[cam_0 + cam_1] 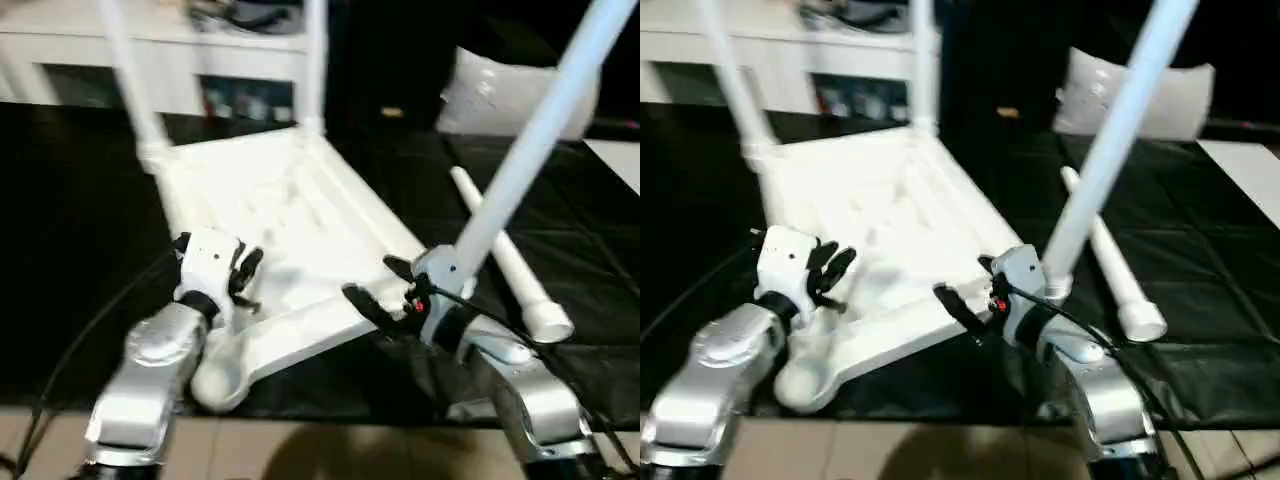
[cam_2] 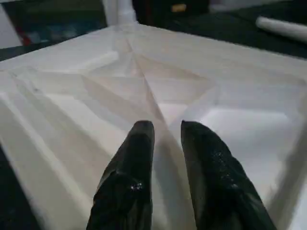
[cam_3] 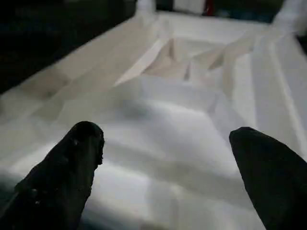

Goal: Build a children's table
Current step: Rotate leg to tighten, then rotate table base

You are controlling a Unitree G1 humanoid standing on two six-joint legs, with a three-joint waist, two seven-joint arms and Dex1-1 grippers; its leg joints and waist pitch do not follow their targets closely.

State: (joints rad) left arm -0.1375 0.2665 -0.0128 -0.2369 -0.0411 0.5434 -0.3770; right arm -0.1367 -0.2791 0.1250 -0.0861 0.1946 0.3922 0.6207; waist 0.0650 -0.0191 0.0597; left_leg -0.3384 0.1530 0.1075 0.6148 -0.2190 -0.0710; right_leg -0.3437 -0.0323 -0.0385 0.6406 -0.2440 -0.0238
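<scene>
The children's table top lies upside down on a black mat, ribbed underside up. Legs stand in its two far corners. A third leg rises from the near right corner socket. Another leg lies loose on the mat to the right. The near left corner socket holds nothing. My left gripper hovers over the near left part of the underside, fingers a narrow gap apart with nothing between them. My right gripper stands wide open over the near edge, beside the third leg's base, fingers holding nothing.
The black mat covers the work area, with beige floor at its near edge. White cabinets stand at the back left and a white pillow at the back right. A black cable trails by my left forearm.
</scene>
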